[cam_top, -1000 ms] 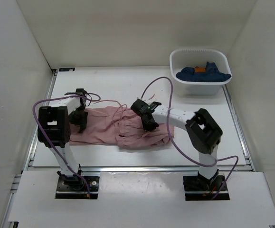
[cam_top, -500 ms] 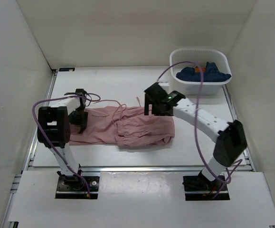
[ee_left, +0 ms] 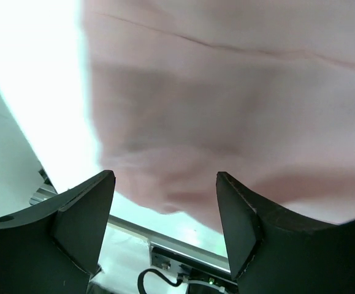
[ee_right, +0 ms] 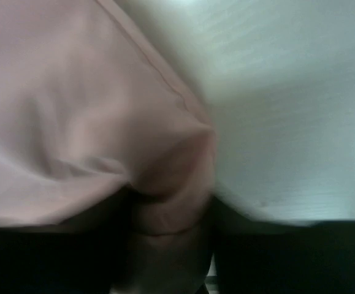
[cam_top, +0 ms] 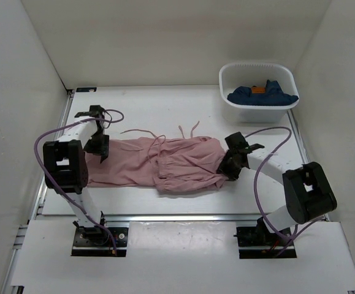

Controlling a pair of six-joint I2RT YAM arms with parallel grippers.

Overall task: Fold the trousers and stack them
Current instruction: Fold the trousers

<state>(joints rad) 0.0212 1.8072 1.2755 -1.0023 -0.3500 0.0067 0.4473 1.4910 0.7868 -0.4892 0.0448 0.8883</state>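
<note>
Currently the trousers lie stretched left to right across the middle of the worktop, with one claw at each end. The drawstrings trail onto the bare surface behind them.

1. Left claw: it stands at the left end of the garment. The left wrist view shows its fingers spread wide, with the pink edge lying between them but not pinched. Leave it open for this lift.
2. Right claw: it is at the right end. The right wrist view is blurred, but a gathered ridge of cloth fills the narrow gap between the dark fingers, so it reads as still closing on the trousers.

The step in hand appears to be taking hold of the right end for a fold. To do it well, take an even depth of cloth at that end and catch all layers. Lift that end level and keep light tension so the middle does not sag or twist. Keep the drawstrings clear of the fingers.

The white basket with the dark blue garment stands well apart at the far right. Leave it alone.
</note>
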